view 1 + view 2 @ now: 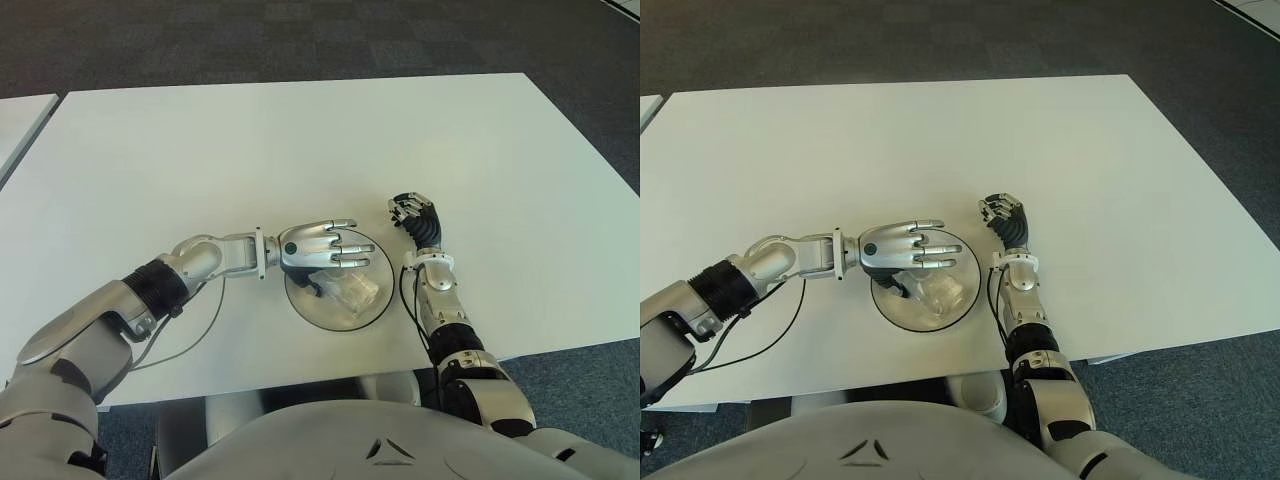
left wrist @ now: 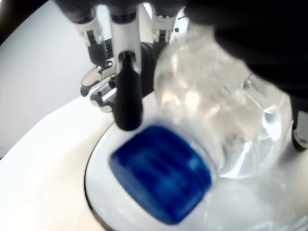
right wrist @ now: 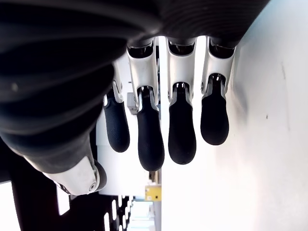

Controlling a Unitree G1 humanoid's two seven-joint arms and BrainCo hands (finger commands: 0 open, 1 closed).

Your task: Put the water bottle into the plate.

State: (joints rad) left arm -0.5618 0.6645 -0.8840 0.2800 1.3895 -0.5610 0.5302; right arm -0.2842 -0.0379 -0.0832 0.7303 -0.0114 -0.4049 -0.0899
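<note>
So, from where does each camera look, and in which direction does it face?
Left eye view: on the head, looking down at the white table; both arms show, the left hand over the plate.
Right eye view: beside it, same scene; the right hand shows right of the plate.
Left wrist view: on the left wrist, facing the water bottle.
Right wrist view: on the right wrist, facing its own fingers.
Both eye views share everything.

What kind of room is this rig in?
Probably an office or lab test space: a plain white rectangular table on dark grey carpet tiles, with a second white table's edge beside it. The left hand is over a clear plastic water bottle in a round white plate.
</note>
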